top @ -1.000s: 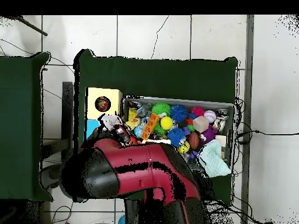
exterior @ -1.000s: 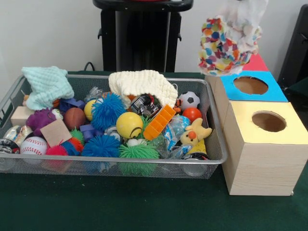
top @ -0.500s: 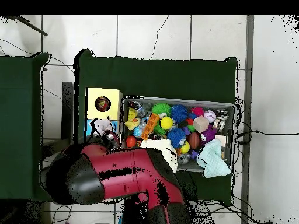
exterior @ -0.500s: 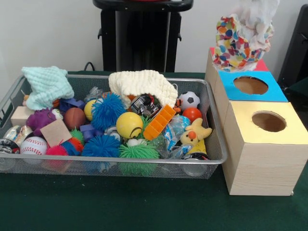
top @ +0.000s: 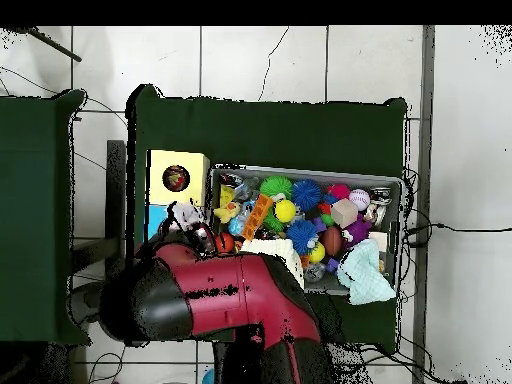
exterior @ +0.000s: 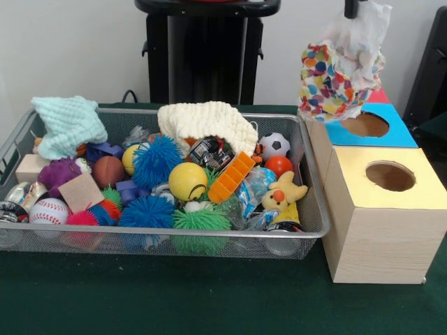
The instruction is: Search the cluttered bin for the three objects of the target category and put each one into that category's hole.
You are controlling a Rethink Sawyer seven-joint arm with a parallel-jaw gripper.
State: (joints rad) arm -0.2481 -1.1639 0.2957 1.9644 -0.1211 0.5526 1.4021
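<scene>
A white cloth with many-coloured spots [exterior: 339, 70] hangs in the air over the far boxes, above the left edge of the blue-topped box's hole [exterior: 364, 125]. Only a dark tip of my gripper [exterior: 351, 8] shows at the top edge, shut on the cloth's upper end. The red-topped box [exterior: 375, 93] is mostly hidden behind the cloth. In the wire bin [exterior: 313, 209] lie a cream knitted cloth [exterior: 206, 120] at the back and a mint knitted cloth [exterior: 68, 123] on the far left rim. From overhead my red arm [top: 225, 300] covers the gripper.
A yellow-topped box with a round hole [exterior: 390, 176] stands nearest, right of the bin. The bin holds several balls, spiky balls, an orange block [exterior: 231, 177], a yellow plush [exterior: 283, 194] and wooden blocks. Overhead, the yellow box [top: 177, 177] sits left of the bin [top: 310, 171].
The spotted cloth swung right over the boxes, then came back a little left and lower. From overhead the arm shifted left and back. The bin's contents have not moved.
</scene>
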